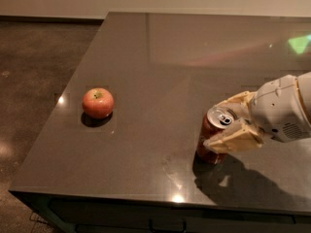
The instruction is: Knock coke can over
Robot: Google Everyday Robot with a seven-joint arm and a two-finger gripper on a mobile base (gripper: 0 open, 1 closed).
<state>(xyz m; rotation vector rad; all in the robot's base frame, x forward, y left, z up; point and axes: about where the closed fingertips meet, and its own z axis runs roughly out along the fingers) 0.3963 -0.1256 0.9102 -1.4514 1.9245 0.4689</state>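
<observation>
The coke can (208, 152), red with a silver top and pull tab, stands on the dark table (160, 57) at the front right and seems to lean slightly. My gripper (216, 125) reaches in from the right with the can's upper part between its two cream fingers. The near finger (235, 139) lies across the can's front just below the rim. The far finger (237, 101) is behind the can. The jaws are closing around the can. My white wrist (284, 108) hides the table behind it.
A red-orange apple (97, 102) sits on the table's left side, well apart from the can. The table's front edge (155, 198) runs close below the can, and its left edge borders bare floor (34, 81).
</observation>
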